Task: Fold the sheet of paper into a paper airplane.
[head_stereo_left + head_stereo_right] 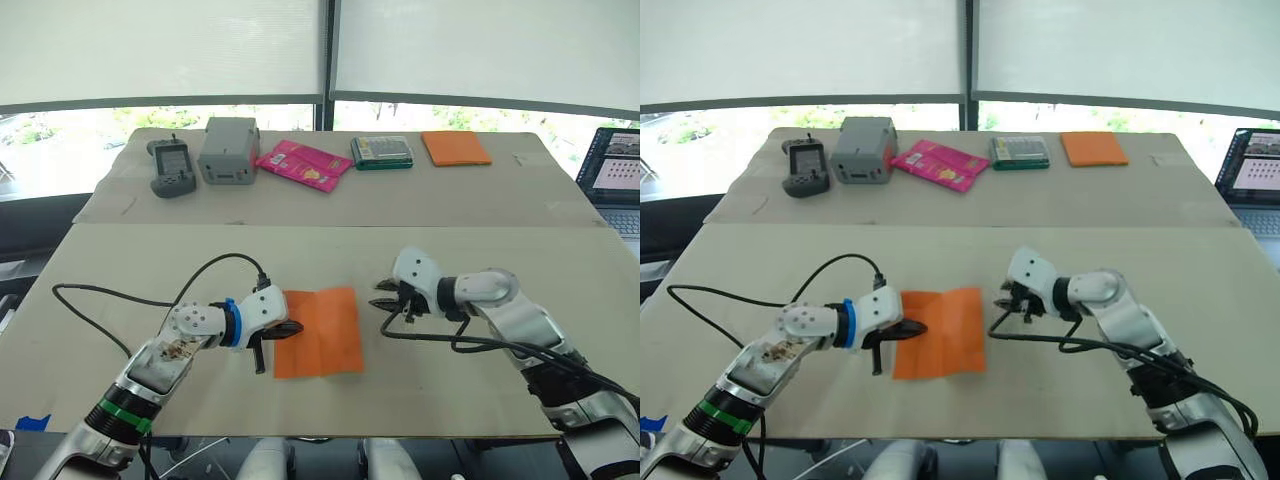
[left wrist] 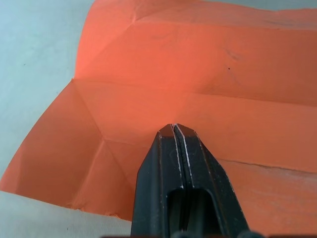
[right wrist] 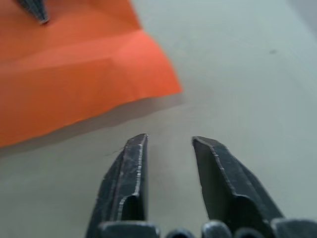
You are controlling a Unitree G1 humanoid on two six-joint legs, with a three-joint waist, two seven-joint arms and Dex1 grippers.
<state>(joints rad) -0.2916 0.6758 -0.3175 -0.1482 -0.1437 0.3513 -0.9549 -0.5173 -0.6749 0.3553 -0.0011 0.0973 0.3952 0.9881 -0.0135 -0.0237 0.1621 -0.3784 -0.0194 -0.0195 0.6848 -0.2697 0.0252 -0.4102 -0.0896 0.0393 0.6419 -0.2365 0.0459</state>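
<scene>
The sheet of paper (image 1: 318, 332) is lying almost flat on the near table (image 1: 120, 270), between the two grippers, and it is looking very light, thin and easy to bend, so I judge it will slide or lift if it is pushed carelessly. It is already carrying creases, one long crease across the middle and diagonal ones near its left corner. The best places to take hold are probably the free edges and corners, where a finger can go under. It is nearly square, with its slightly longer axis running from near to far, and it has no point yet. The left gripper (image 1: 290, 327) is clenched with its tips pressing on the left edge of the sheet. The right gripper (image 3: 170, 144) is released, just beside the far right corner without touching it.
</scene>
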